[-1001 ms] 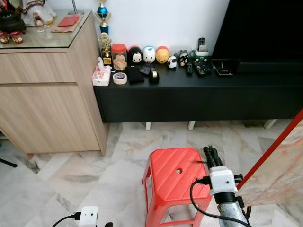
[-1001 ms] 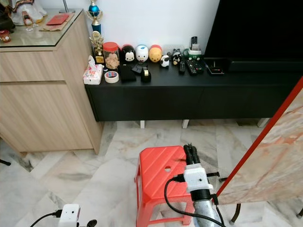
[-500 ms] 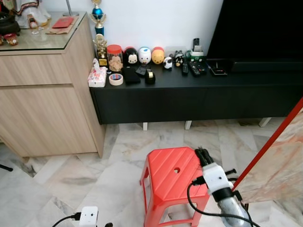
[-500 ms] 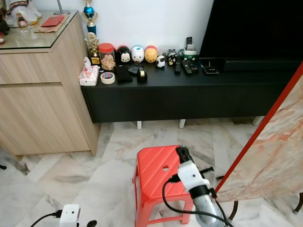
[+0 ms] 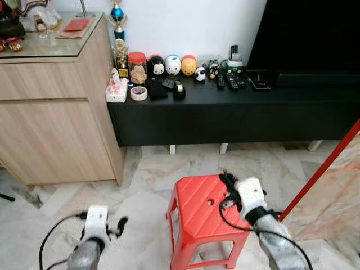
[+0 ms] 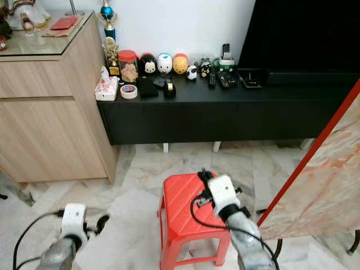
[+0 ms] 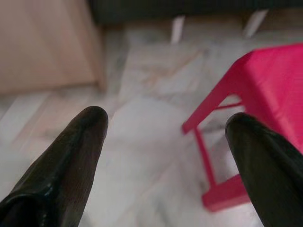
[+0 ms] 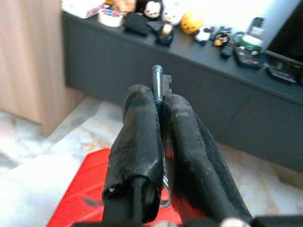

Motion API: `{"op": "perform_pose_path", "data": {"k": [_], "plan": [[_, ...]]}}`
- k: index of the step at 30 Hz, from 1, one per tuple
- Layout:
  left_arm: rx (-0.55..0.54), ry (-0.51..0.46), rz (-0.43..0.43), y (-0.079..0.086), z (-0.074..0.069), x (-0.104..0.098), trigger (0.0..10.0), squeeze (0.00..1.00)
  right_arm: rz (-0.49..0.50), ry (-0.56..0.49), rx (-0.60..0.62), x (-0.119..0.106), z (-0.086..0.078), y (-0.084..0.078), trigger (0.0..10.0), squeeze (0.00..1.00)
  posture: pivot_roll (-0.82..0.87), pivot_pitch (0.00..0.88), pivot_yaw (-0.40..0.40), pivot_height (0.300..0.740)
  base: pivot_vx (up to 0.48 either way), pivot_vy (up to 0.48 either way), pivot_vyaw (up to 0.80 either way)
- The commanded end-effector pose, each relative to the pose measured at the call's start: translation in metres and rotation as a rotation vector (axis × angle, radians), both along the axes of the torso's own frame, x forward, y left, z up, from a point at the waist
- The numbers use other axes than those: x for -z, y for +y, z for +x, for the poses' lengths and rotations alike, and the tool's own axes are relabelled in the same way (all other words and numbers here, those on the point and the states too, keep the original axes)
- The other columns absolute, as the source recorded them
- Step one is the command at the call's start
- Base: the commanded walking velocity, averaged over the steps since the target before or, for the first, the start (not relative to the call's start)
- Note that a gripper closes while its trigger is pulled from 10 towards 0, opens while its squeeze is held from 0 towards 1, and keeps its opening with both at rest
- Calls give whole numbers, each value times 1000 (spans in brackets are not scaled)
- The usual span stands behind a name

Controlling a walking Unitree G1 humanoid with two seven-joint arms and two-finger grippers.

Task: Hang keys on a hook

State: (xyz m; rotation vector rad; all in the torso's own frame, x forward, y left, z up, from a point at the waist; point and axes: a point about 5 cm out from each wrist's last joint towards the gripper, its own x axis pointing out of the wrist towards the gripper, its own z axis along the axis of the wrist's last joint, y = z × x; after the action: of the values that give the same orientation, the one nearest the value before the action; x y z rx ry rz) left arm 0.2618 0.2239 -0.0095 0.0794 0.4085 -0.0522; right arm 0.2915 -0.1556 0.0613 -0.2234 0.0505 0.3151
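I am holding the right claw (image 8: 160, 101) over the red stool (image 5: 199, 216), its two black fingers (image 8: 139, 127) pinched tight on the keys (image 8: 157, 83), whose metal tip is poking out between the fingertips. From the head camera the same claw (image 5: 228, 181) is sitting just above the stool's top, near its right edge. I am keeping the left claw (image 7: 165, 127) low over the marble floor (image 5: 140, 185), spread wide with nothing between its fingers. Ahead, the black counter (image 5: 236, 109) is carrying a row of small figurines (image 5: 173, 64), a tape roll (image 5: 138, 93) and a tissue box (image 5: 116, 90). A wooden cabinet (image 5: 56, 112) is standing to its left.
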Motion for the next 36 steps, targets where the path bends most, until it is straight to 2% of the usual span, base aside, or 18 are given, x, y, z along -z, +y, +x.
{"op": "perform_pose_path", "data": {"k": [1, 4, 5, 6, 11, 17, 18, 20, 23, 26, 30, 36], "plan": [[27, -32, -24, -8, 6, -4, 10000, 0, 42, -14, 74, -14, 11, -8, 10000, 0, 6, 0, -86, 740, 0, 0, 0], [43, -93, -47, -18, 17, -15, 10000, 0, 196, -24, 89, -31, 22, 1, 10000, 0, 3, 0, -87, 740, 0, 0, 0], [43, -93, -47, -18, 17, -15, 10000, 0, 196, -24, 89, -31, 22, 1, 10000, 0, 3, 0, -87, 740, 0, 0, 0], [75, -131, -57, -26, 23, -22, 10000, 0, 184, -19, 56, -37, 25, 11, 10000, 0, 5, 0, -92, 740, 0, 0, 0], [142, -235, -97, -42, 34, -39, 10000, 0, 177, 31, 4, -49, 29, 35, 10000, 0, 7, 0, -99, 740, 0, 0, 0], [196, -335, -152, -56, 38, -56, 10000, 0, 261, 70, -78, -67, 32, 59, 10000, 0, 12, 0, -106, 740, 0, 0, 0], [196, -335, -152, -56, 38, -56, 10000, 0, 261, 70, -78, -67, 32, 59, 10000, 0, 12, 0, -106, 740, 0, 0, 0], [214, -349, -162, -58, 39, -61, 10000, 0, 250, 135, -63, -67, 32, 63, 10000, 0, 16, 0, -114, 740, 0, 0, 0], [214, -363, -190, -59, 40, -65, 10000, 0, 256, 152, -82, -73, 31, 67, 10000, 0, 17, 0, -118, 740, 0, 0, 0], [237, -375, -206, -62, 41, -71, 10000, 0, 268, 159, -122, -81, 30, 74, 10000, 0, 13, 0, -118, 740, 0, 0, 0], [268, -368, -217, -68, 41, -72, 10000, 0, 272, 170, -118, -84, 32, 76, 10000, 0, 11, 0, -122, 740, 0, 0, 0], [302, -365, -255, -74, 41, -75, 10000, 0, 291, 167, -160, -97, 31, 91, 10000, 0, 9, 0, -126, 740, 0, 0, 0]]}}
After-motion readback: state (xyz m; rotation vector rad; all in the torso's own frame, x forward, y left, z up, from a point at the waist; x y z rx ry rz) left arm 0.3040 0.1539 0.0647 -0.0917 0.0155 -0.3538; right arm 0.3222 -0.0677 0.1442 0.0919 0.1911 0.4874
